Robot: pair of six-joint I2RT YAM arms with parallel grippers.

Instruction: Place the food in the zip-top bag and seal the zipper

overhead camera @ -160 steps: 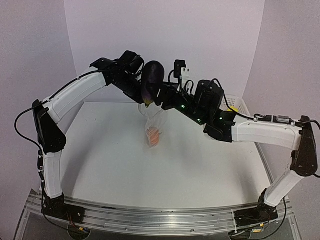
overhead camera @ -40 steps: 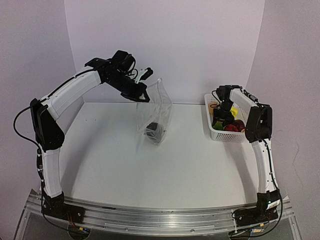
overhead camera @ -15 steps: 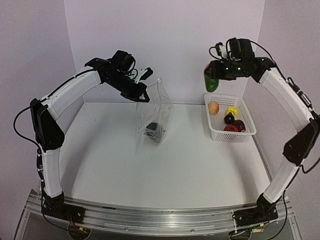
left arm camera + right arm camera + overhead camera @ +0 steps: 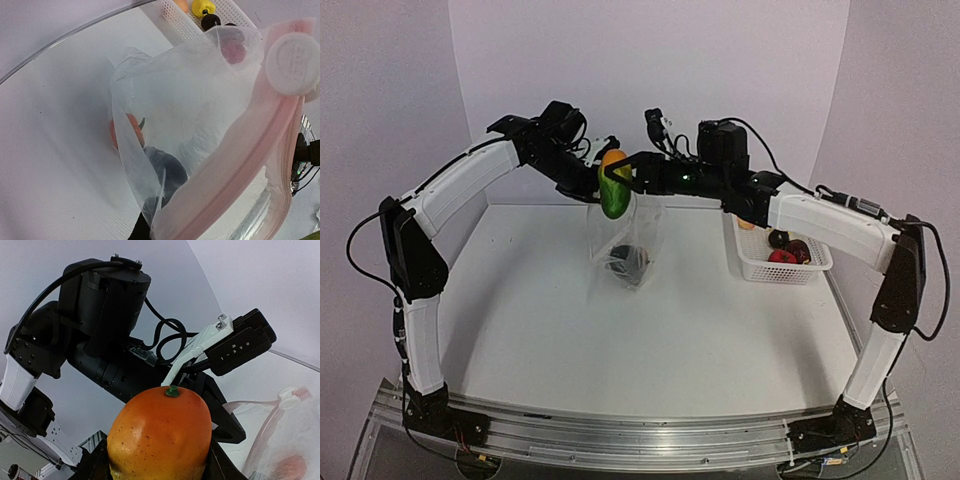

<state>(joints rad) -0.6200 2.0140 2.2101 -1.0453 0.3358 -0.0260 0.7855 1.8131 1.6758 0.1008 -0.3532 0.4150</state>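
Note:
My left gripper (image 4: 600, 188) is shut on the mouth edge of the clear zip-top bag (image 4: 628, 238) and holds it hanging above the table. In the left wrist view the bag (image 4: 200, 105) hangs open, and its pinkish zipper (image 4: 240, 165) runs along the edge. An orange food (image 4: 129, 131) and a dark purple food (image 4: 169, 170) lie at the bottom. My right gripper (image 4: 617, 186) is shut on a green-and-orange toy mango (image 4: 613, 190) right at the bag's mouth. In the right wrist view the mango (image 4: 160, 430) fills the jaws, with the left gripper behind it.
A white perforated basket (image 4: 790, 272) stands at the right back of the table with peach, dark and red food in it. It also shows in the left wrist view (image 4: 172, 17). The purple back wall is close behind both arms.
My right arm has swung left from above the basket to the bag's mouth, carrying the mango. The left arm and the bag have stayed still.

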